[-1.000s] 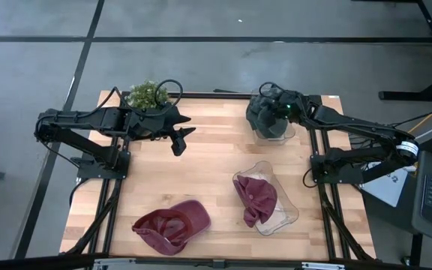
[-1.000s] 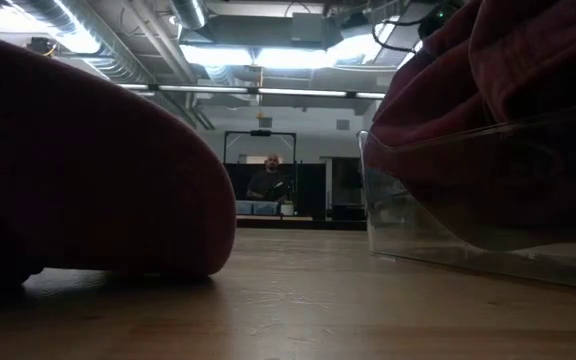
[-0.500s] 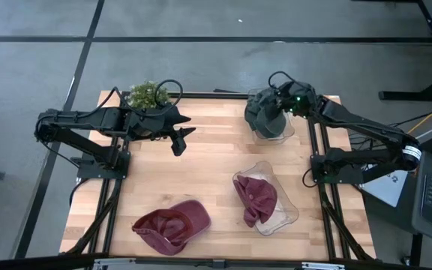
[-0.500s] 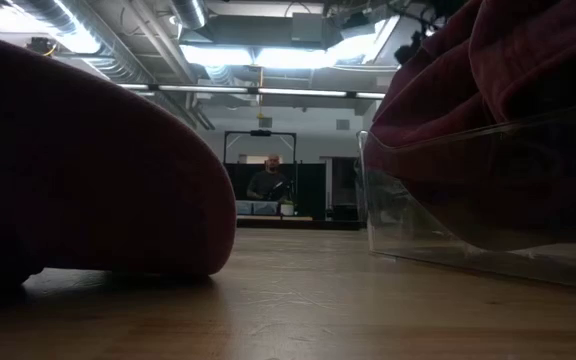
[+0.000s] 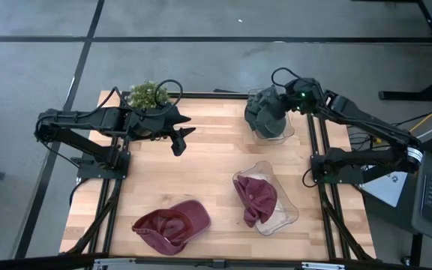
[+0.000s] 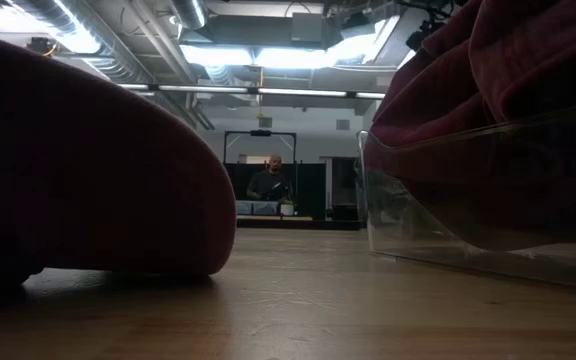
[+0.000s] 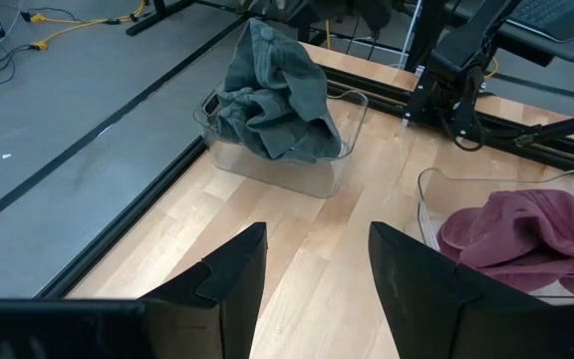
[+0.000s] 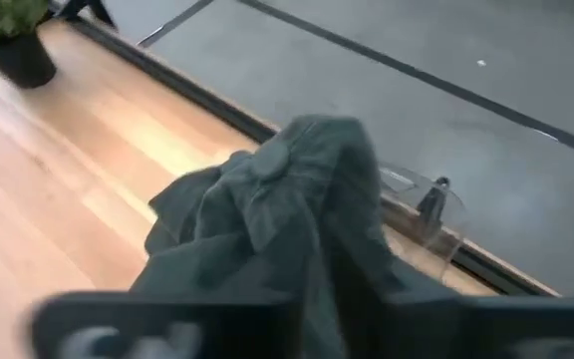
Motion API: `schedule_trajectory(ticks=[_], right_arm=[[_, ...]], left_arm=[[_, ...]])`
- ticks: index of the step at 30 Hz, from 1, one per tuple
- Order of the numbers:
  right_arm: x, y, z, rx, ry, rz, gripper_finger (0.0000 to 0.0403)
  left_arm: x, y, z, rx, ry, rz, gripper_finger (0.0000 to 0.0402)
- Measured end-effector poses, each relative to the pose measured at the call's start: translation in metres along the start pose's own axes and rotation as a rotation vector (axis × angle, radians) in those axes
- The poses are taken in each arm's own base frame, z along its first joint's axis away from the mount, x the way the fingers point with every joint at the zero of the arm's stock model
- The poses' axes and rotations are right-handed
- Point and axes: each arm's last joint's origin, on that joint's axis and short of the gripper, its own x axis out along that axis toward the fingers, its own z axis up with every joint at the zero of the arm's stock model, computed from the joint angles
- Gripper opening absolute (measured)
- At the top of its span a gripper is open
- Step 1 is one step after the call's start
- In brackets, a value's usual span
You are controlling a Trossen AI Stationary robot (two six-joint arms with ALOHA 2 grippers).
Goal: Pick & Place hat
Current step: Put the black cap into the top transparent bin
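1. I am looking across the near edge of the table (image 5: 216, 161), where the loose maroon cap (image 5: 172, 226) is lying flat on the wood, apart from any bin, its brim pointing to the right and back and its long axis running roughly across the table.
2. Just to its right, a second maroon cap (image 5: 256, 199) is sitting crumpled inside the clear tray (image 5: 289, 215).
3. Farther back, my left gripper (image 5: 180, 140) is hanging over the middle-left of the table with its fingers spread and nothing between them; the loose cap is lying well forward of it, toward the front edge.
4. At the far right corner, my right gripper (image 5: 287, 103) is hovering at the grey-green cap (image 5: 266, 114) heaped in the rear clear bin (image 5: 285, 136). I cannot tell whether its fingers are closed on the cloth.
5. I am judging the left arm the nearer one to the loose maroon cap, so that reach would go forward.
6. A potted plant (image 5: 147, 94) is standing at the far left corner.
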Motion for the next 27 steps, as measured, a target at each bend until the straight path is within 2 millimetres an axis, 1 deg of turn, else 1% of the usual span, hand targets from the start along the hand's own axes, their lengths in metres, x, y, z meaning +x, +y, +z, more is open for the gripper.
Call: schedule_trajectory(ticks=[1,2,6,9,15,19,23,27], right_arm=[[0.002,0.000,-0.002,-0.011,0.006,0.011,0.0028],[0.004,0.001,-0.003,-0.025,0.007,0.018,0.0016],[0.017,0.003,-0.011,-0.039,0.057,0.010,0.0017],[0.031,0.004,-0.023,-0.051,0.108,0.004,0.0006],[0.061,0.010,-0.045,-0.040,0.175,0.065,0.0012],[0.074,0.014,-0.053,-0.030,0.204,0.106,0.0004],[0.077,0.014,-0.053,-0.031,0.209,0.111,0.0010],[0.069,0.014,-0.045,-0.043,0.192,0.121,0.0028]], left_arm=[[0.000,0.000,0.000,0.000,0.000,0.000,0.0174],[0.000,0.000,0.000,0.000,0.000,0.001,0.0174],[0.000,0.000,0.000,0.000,-0.003,0.009,0.0174],[0.000,0.000,0.000,0.000,-0.003,0.009,0.0174],[0.000,0.000,0.000,0.000,-0.003,0.009,0.0174],[0.000,0.000,0.000,0.000,-0.002,0.007,0.0174],[0.000,0.000,0.000,0.001,0.006,-0.017,0.0174],[0.000,-0.001,0.000,0.001,0.010,-0.029,0.0174]])
